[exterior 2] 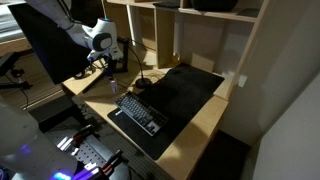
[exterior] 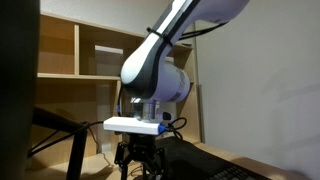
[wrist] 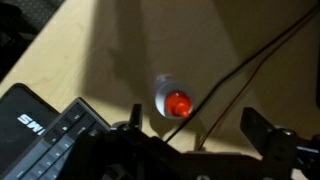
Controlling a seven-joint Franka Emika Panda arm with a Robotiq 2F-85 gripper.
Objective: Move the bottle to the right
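Clear plastic bottle with a red cap (wrist: 177, 103) stands upright on the pale wooden desk (wrist: 100, 50), and from the wrist view you look almost straight down on its top. It sits on bare wood, apart from the black keyboard (wrist: 45, 140), whose corner shows at the lower left of that view. A thin dark cable (wrist: 240, 65) runs across the desk just beside the bottle, on the side away from the keyboard; I cannot tell whether the two touch.

The black two-finger gripper (wrist: 195, 140) hangs above the desk with its jaws spread wide and nothing between them. The bottle is a little ahead of the fingertips rather than inside the gap.

In an exterior view the white robot arm (exterior: 160, 60) bends down in front of a light wooden shelf unit (exterior: 90, 50), the gripper pointing at the desk below it. In an exterior view a large black desk mat (exterior 2: 185, 95) lies under the keyboard and covers much of the desk beyond it.
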